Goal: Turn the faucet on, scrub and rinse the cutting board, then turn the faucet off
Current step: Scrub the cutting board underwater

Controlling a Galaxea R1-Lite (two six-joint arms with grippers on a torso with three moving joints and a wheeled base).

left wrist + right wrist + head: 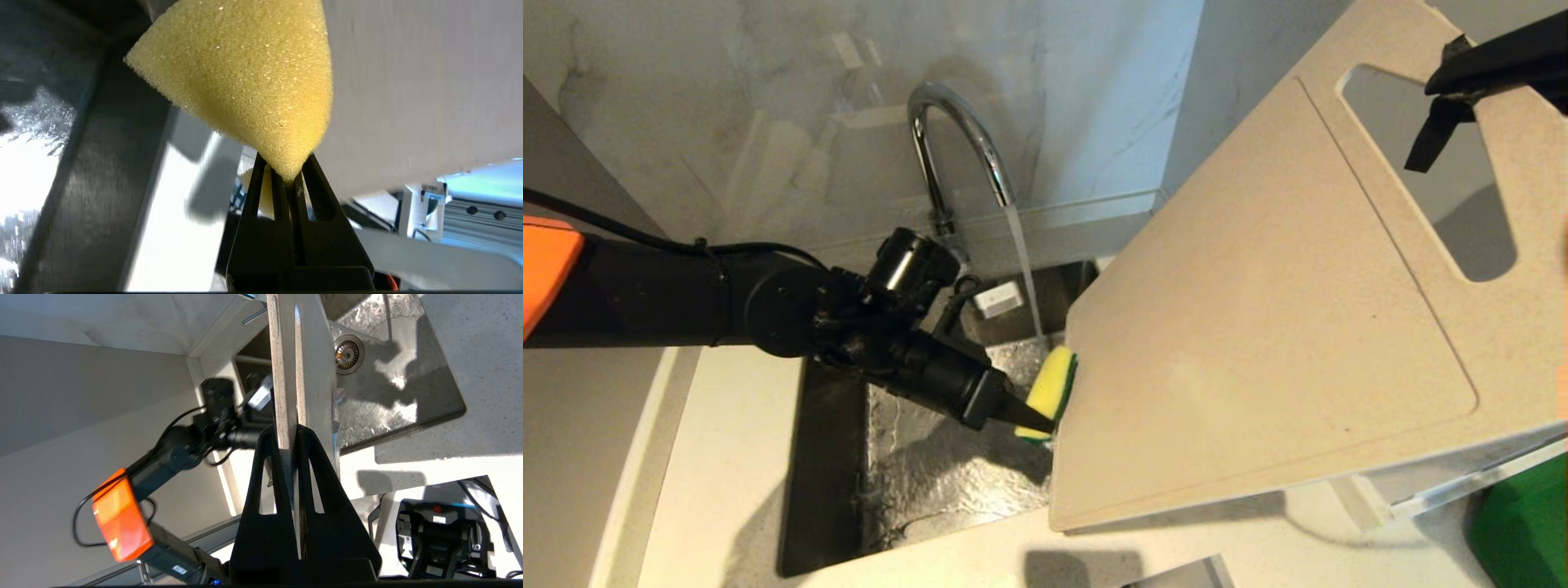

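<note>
**Sponge pressed to the board's edge under running water**

The large cream-white rectangular plastic cutting board [1274, 327] is held up in the air, tilted, over the right part of the dark stainless-steel sink [915, 465]; its lower corner hangs above the sink's front rim, and its elongated handle cut-out sits at the raised far end. The right hand [293, 437] is clamped shut on the board's thin edge near that cut-out, 1 finger on each face. In the head view only its black tip shows, at the upper right corner.

The small yellow-and-green sponge [1052, 392] touches the board's left edge, low down. The left hand [289, 179] is closed on the sponge, pinching 1 corner of the yellow foam between its 2 black fingers, while the rest of the foam spreads out against the pale board. The left arm reaches in from the left, across the sink.

The tall shiny chrome gooseneck faucet [956, 139] rises behind the sink against the grey marbled wall. A thin stream of water [1023, 269] falls from its spout, passing just beside the board's upper left corner and the sponge, and the sink floor glistens wet. The round drain strainer [348, 354] shows in the right wrist view.

The pale speckled bench [727, 457] surrounds the sink.
</note>
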